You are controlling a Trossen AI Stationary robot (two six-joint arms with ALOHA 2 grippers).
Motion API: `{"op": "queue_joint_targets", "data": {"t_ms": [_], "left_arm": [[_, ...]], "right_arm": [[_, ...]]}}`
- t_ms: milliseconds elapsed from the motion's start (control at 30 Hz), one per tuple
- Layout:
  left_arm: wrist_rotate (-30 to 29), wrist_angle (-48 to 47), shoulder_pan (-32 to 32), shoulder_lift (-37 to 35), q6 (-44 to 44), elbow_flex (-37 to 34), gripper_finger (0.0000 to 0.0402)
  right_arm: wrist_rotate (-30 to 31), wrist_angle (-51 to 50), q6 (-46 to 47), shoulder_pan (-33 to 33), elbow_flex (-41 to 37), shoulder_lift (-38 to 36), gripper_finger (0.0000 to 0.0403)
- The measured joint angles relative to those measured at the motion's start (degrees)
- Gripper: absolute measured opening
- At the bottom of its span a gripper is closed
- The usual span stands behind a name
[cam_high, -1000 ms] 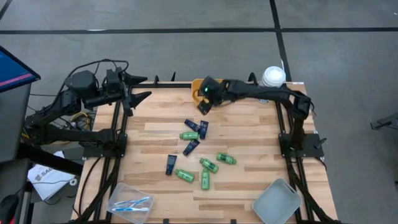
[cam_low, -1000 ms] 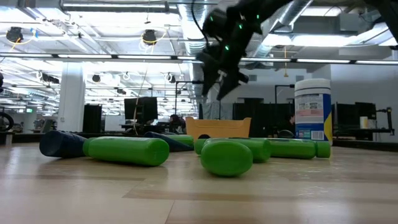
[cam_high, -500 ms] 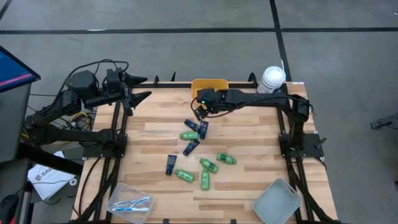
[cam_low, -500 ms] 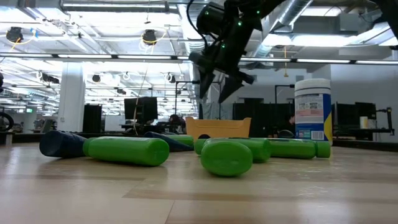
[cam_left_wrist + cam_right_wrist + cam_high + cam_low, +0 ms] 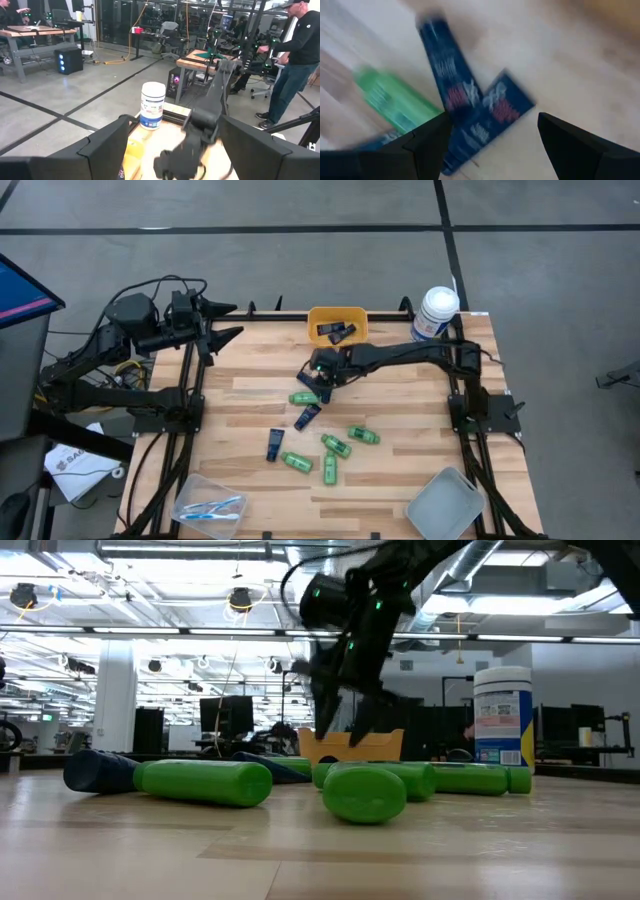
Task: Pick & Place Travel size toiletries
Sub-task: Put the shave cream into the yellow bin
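Two dark navy tubes lie crossed on the wooden table, with a green bottle beside them. My right gripper hangs open just above this pair, pointing steeply down. In the right wrist view the crossed tubes show between its fingers, and the green bottle lies beside them. More green bottles and navy tubes lie scattered toward the near edge. My left gripper waits open at the far left corner, level and high.
A yellow bin at the far edge holds navy tubes. A white canister stands at the far right corner. A clear tray with toothbrushes sits near left, a grey tray near right.
My right gripper has come away from over the yellow bin toward the near edge and down, its wrist rolling, until it hangs just above the crossed navy tubes. Its fingers have stayed open. No toiletries have moved.
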Motion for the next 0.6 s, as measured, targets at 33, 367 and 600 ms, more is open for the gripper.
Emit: {"op": "queue_joint_targets", "data": {"t_ms": [33,367,600], "left_arm": [[0.02,0.0,0.01,0.0,-0.02,0.0,0.0301],[0.0,0.0,0.0,0.0,-0.25,0.0,0.0301],[-0.07,0.0,0.0,0.0,-0.13,0.0,0.0301]], "right_arm": [[-0.53,1.01,0.15,0.47,0.01,1.18,0.0286],[-5.23,-0.15,-0.07,2.93,0.48,7.15,0.0285],[-6.21,-3.55,-2.44,2.86,0.46,6.75,0.0258]]}}
